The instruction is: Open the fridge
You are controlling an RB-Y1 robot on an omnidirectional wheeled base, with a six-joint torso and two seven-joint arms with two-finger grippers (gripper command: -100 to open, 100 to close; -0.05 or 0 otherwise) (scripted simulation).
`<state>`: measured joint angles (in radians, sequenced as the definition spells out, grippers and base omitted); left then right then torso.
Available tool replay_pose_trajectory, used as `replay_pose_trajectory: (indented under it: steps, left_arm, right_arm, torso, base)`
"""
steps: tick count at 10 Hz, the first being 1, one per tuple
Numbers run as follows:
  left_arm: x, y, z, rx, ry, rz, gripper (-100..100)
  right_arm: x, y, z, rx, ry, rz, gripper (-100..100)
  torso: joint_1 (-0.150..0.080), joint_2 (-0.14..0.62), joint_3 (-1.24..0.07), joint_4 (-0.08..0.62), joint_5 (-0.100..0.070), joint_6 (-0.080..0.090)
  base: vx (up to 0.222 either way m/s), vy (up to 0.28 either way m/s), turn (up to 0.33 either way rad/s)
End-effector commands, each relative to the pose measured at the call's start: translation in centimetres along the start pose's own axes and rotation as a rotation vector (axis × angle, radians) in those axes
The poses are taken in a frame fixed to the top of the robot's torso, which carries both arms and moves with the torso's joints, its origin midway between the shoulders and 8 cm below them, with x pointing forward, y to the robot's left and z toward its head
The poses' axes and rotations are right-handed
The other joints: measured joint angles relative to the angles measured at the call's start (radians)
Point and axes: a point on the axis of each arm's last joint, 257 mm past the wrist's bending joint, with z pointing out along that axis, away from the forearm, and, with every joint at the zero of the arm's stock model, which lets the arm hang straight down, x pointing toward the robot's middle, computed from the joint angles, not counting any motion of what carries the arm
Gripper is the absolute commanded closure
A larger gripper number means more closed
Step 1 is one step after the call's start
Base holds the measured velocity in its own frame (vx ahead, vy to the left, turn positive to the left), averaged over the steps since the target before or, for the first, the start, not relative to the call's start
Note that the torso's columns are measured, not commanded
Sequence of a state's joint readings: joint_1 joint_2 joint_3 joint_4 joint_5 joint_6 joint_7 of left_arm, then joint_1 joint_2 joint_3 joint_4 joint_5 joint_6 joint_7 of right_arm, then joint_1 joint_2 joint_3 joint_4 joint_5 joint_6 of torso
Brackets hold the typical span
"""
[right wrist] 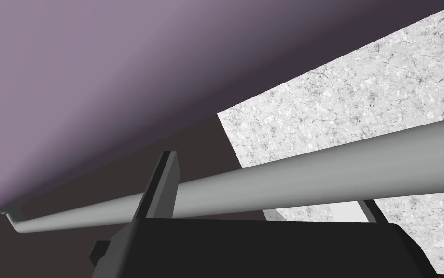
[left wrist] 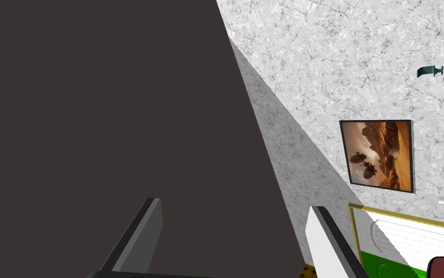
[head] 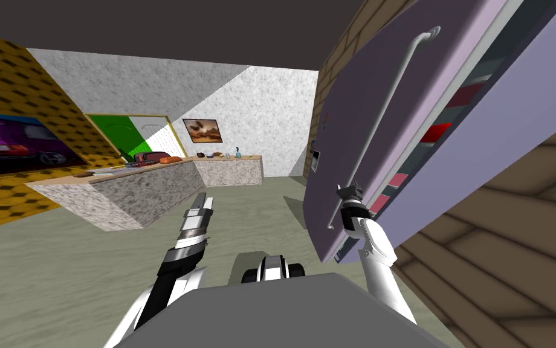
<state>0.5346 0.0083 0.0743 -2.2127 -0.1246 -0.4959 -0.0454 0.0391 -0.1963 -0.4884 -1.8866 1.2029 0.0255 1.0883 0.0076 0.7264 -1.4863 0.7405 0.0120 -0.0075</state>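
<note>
Inside right pincer [right wrist: 267,189], fridge handle [right wrist: 341,166]

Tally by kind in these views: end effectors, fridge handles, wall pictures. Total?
End effectors: 2 (left end effector, right end effector)
Fridge handles: 1 (grey handle)
Wall pictures: 2 (purple car, desert scene); gold-framed green panel not counted
Total: 5

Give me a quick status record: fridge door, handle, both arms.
fridge door: ajar, shelves showing in the gap
handle: long grey bar running up the door
right gripper: at the handle's lower part, fingers apart, bar between them
left gripper: held forward, away from the fridge, fingers open, holding nothing
next: likely pull the door wider
</note>
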Motion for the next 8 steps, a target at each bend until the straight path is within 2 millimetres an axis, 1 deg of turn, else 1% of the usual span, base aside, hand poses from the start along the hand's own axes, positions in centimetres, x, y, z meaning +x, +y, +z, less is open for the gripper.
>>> replay_pose_trajectory:
  steps: [1, 2, 3, 4, 5, 6, 7, 8]
  left_arm:
    - [0.0, 0.0, 0.0, 0.000, 0.000, 0.000, 0]
    - [0.0, 0.0, 0.0, 0.000, 0.000, 0.000, 0]
    - [0.0, 0.0, 0.0, 0.000, 0.000, 0.000, 0]
    - [0.0, 0.0, 0.0, 0.000, 0.000, 0.000, 0]
    - [0.0, 0.0, 0.0, 0.000, 0.000, 0.000, 0]
    - [0.0, 0.0, 0.0, 0.000, 0.000, 0.000, 0]
    - [0.0, 0.0, 0.0, 0.000, 0.000, 0.000, 0]
    - [0.0, 0.0, 0.0, 0.000, 0.000, 0.000, 0]
  right_arm:
    - [1.4, -1.4, 0.9, 0.061, 0.065, -0.045, 100]
    - [1.0, -1.6, 1.1, 0.066, 0.059, -0.040, 100]
    - [0.9, -1.6, 1.2, 0.068, 0.058, -0.039, 100]
    - [2.3, -2.3, 1.5, 0.107, 0.123, -0.065, 100]
    - [2.3, -2.3, 1.5, 0.107, 0.124, -0.065, 100]
    - [4.2, -2.8, 1.2, 0.136, 0.199, -0.091, 100]
    - [3.7, -3.0, 1.6, 0.143, 0.192, -0.089, 100]
    - [5.3, -3.4, 1.4, 0.170, 0.265, -0.117, 100]
  torso:
    - [-0.004, 0.001, 0.001, 0.001, -0.001, 0.002]
    - [0.000, 0.001, 0.001, -0.001, -0.002, -0.002]
    - [-0.001, 0.000, 0.001, -0.001, -0.002, -0.002]
    - [-0.005, 0.000, 0.000, 0.000, -0.002, 0.000]
    - [-0.003, -0.002, -0.001, -0.001, -0.002, -0.003]
    - [-0.003, -0.001, -0.001, -0.001, -0.002, -0.001]
    - [-0.002, 0.000, 0.001, -0.003, -0.004, -0.002]
    - [-0.005, 0.002, 0.002, -0.003, -0.005, 0.002]
  base:
    - [-0.017, 0.111, 0.185]
    - [-0.026, 0.104, 0.213]
    - [-0.013, 0.046, 0.044]
    - [-0.022, 0.106, 0.242]
    - [-0.017, 0.105, 0.171]
    - [-0.031, 0.135, 0.315]
    - [-0.020, 0.123, 0.182]
    - [-0.005, 0.143, 0.347]
